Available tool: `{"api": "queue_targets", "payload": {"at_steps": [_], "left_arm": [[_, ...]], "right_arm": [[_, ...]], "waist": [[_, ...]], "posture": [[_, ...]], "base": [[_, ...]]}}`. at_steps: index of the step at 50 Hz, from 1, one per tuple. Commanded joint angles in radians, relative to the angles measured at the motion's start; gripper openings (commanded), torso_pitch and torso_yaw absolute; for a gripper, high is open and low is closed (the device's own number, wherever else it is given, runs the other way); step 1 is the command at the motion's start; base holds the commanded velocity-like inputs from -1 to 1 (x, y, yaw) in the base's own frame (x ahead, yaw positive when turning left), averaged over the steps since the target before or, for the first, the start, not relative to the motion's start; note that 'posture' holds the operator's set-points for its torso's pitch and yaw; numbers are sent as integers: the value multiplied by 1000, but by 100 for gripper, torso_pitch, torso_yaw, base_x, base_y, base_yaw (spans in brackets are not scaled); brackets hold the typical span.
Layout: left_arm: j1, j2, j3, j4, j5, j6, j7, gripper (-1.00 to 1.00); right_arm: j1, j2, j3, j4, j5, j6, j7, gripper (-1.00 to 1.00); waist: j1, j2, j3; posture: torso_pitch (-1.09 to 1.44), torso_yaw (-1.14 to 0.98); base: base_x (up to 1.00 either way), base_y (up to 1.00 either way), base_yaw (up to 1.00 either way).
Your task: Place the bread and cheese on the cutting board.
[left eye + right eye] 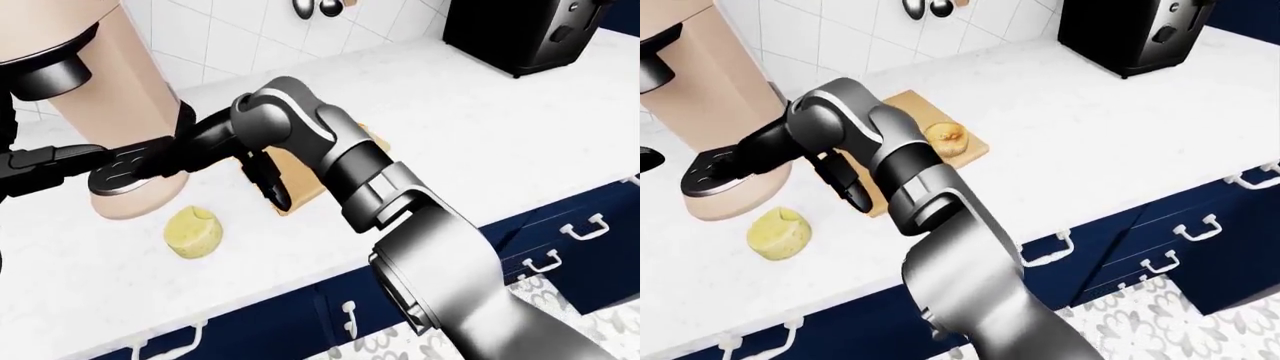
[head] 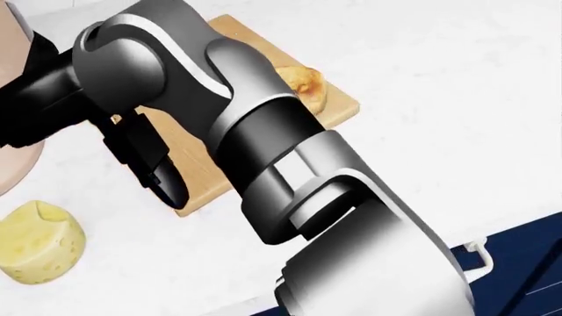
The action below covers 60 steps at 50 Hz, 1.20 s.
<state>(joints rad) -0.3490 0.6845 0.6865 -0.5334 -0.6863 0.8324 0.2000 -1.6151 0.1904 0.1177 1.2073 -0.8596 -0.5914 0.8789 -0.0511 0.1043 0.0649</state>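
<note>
Bread (image 1: 946, 136) sits on the cutting board (image 1: 970, 154), toward the board's right end in the right-eye view, with the board lying on the white desk (image 1: 1110, 142) near the tiled wall. Cheese (image 1: 778, 233), a pale yellow round with a bite-shaped notch, rests on the bare desk off the board, below and left of the board's lower corner, close to the desk's near edge. The right arm reaches across the board, and the right hand (image 1: 268, 178) hangs over the board's lower-left end, its dark fingers (image 2: 165, 178) pointing down, spread a little and closed on nothing; the cheese lies near it, to the left, apart from the fingers. A beige appliance (image 1: 710, 97) stands at the desk's left end, a black toaster (image 1: 1130, 30) at the upper right.
</note>
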Motion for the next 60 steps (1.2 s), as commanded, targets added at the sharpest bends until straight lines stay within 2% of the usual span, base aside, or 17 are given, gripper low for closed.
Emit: {"api": "queue_targets", "payload": {"at_steps": [1,13,28,45,60], "left_arm": [[-22,24,14,-20,-1,-33,-6,100],[-19,21,11,-20,2,-36,-8,100],[-21,26,19,-19,-4,-33,-9,100],[-13,26,24,-17,-10,-41,-6,100],[-3,25,34,-18,-16,-45,-8,100]], "right_arm": [[-35,-1,-12,-39,18,-2,-12,100],[-25,32,-2,-44,11,6,-24,100],[-12,111,16,-48,-17,20,-55,100],[4,140,24,16,-74,27,-153,100],[24,196,26,18,-105,45,-182,100]], "waist": [[-3,13,-25],[-5,16,-26],[-7,22,-26],[-7,26,-29],[-6,28,-31]], "posture": [[0,0],[0,0],[0,0],[0,0],[0,0]], "base": [[0,0,0],[0,0,0],[0,0,0],[0,0,0],[0,0,0]]}}
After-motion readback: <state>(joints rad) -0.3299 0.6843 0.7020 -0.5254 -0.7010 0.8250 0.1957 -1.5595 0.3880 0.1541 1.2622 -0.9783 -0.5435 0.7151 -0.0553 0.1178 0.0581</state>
